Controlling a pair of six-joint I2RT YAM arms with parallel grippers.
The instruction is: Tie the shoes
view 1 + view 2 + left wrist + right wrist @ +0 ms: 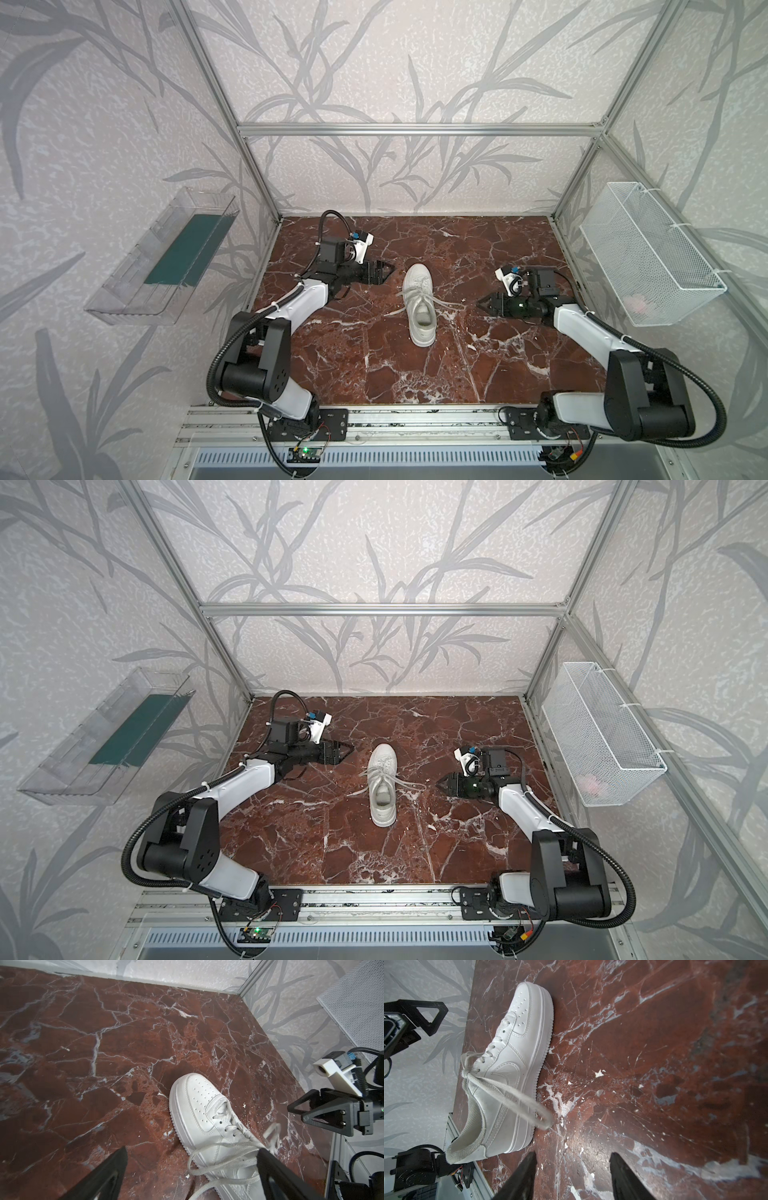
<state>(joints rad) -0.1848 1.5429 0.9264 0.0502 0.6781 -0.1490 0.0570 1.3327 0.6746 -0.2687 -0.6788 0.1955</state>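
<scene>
The shoe [419, 316] [383, 800] is a white low-top sneaker standing upright mid-table, toe toward the back wall. Its white laces [420, 294] meet in a knot over the tongue. One loop [207, 1159] trails off one side and another loop [527, 1103] off the other. My left gripper [388, 270] [349, 750] hovers just left of the toe, open and empty; in the left wrist view its jaws [192, 1150] stand wide, with the lace loop lying between them. My right gripper [482, 303] [441, 783] [573, 1154] sits right of the shoe, open, with only bare table between its fingers.
The table [457, 365] is red-brown marble, walled by an aluminium frame. A clear plastic bin [166, 257] hangs on the left wall and a white wire basket [648, 253] on the right wall. Both arm bases sit on the front rail [415, 424].
</scene>
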